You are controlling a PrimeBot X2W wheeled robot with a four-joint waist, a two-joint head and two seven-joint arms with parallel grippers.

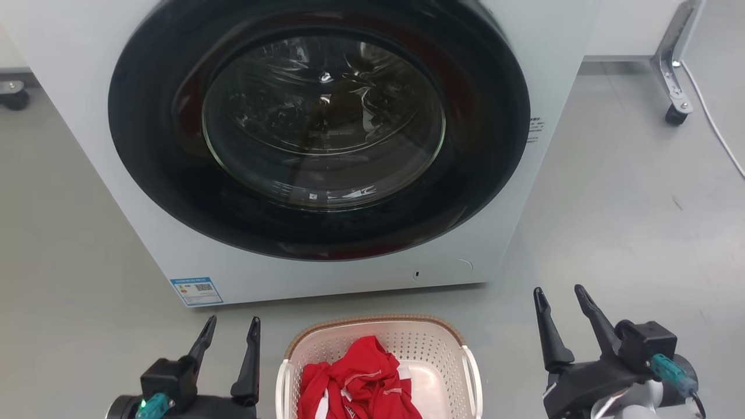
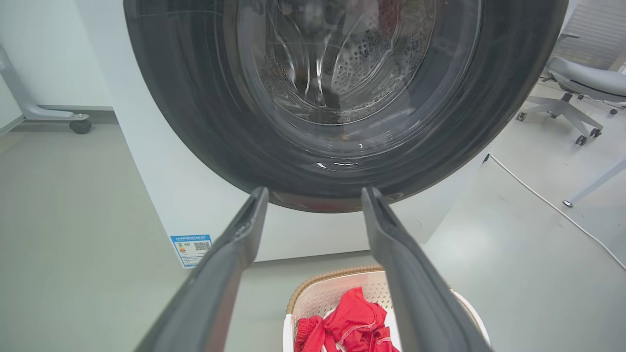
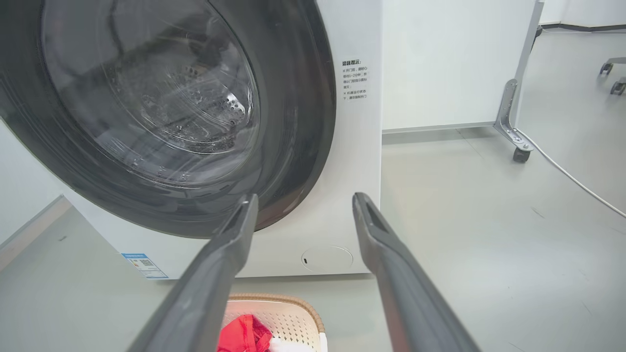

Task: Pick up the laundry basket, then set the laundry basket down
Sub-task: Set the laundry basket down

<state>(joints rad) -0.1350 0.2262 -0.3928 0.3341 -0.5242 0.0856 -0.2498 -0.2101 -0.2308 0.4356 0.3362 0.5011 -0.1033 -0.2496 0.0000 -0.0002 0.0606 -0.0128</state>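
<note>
The laundry basket (image 1: 419,343) sits on the grey floor at the bottom centre of the head view, cream-white with perforated walls, a brown woven rim and white side handles; a red garment (image 1: 358,381) lies in it. My left gripper (image 1: 231,326) stands open to the basket's left, apart from it. To the basket's right, also apart, my right gripper (image 1: 561,295) is open and holds nothing. The left wrist view has the laundry basket (image 2: 327,293) low between my fingers (image 2: 225,274). In the right wrist view the laundry basket (image 3: 288,313) peeks in at the bottom.
A white front-loading washing machine (image 1: 326,145) with a dark round shut door stands just behind the basket. A wheeled metal frame leg (image 1: 675,70) and a white cable (image 1: 719,131) lie at the right. An office chair (image 2: 582,88) stands further off. Open grey floor flanks the basket.
</note>
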